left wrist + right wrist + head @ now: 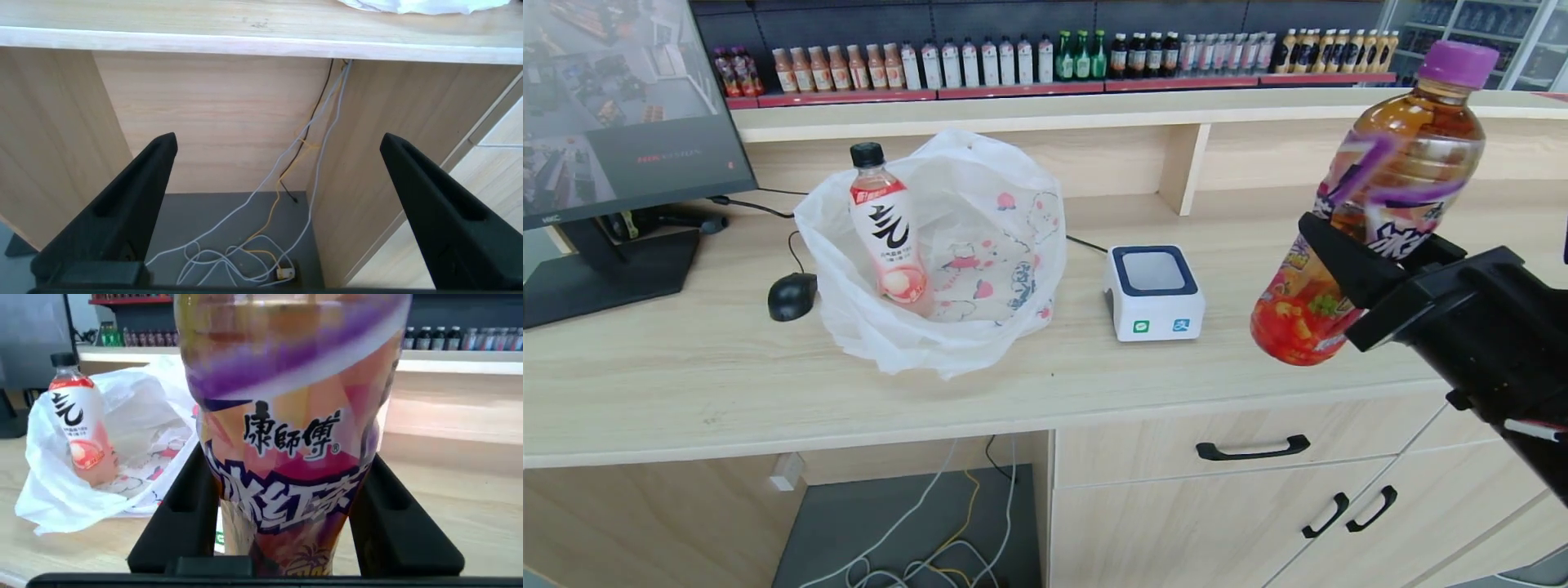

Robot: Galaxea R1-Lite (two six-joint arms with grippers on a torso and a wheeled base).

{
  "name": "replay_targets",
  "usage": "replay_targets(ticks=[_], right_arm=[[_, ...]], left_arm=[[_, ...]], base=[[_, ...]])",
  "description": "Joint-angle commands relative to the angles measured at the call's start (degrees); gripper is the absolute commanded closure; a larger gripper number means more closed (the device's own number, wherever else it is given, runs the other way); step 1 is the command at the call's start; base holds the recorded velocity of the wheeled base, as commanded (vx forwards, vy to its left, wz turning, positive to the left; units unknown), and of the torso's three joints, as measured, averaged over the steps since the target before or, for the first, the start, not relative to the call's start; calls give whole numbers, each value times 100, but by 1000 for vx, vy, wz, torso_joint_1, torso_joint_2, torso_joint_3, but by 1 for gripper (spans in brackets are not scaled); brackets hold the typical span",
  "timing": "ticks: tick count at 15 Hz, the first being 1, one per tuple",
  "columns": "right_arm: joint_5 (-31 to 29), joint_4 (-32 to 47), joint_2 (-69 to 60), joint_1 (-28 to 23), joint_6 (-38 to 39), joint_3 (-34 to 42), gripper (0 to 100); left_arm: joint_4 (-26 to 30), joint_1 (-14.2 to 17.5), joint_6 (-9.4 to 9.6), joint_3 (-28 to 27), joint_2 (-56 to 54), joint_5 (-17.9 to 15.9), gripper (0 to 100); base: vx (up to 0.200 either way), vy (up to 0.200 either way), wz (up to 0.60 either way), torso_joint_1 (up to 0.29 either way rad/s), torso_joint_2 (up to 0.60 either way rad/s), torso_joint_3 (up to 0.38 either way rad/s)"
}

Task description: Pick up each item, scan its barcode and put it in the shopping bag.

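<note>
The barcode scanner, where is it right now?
In the head view, the scanner sits on the counter just right of the shopping bag, left of the tea bottle in the right claw.

Bottle (886,237) stands in bag (1005,212) on counter (686,384), scanner (1153,292) to its right

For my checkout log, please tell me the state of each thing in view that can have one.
left tool: open, empty.
right tool: shut on the purple-capped tea bottle.
purple-capped tea bottle: capped, held up, slightly tilted.
shopping bag: open, on the counter.
pink drink bottle: capped, standing inside the shopping bag.
barcode scanner: on the counter, untouched.
monitor: on.
drawer: shut.
</note>
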Motion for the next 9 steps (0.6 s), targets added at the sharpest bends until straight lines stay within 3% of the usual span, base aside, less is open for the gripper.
replay_targets(ticks=[1,3,9], right_arm=[[0,-12,262,-38,20,-42,100],[9,-21,359,-38,56,-42,100],[18,-30,420,-29,170,-24,100]], left_arm=[[-1,0,-4,0,-2,1,0],[-1,0,-4,0,-2,1,0],[8,0,-4,0,-2,1,0]], base=[[0,0,0,0,0,0],[0,0,0,0,0,0],[0,200,0,1,-2,2]])
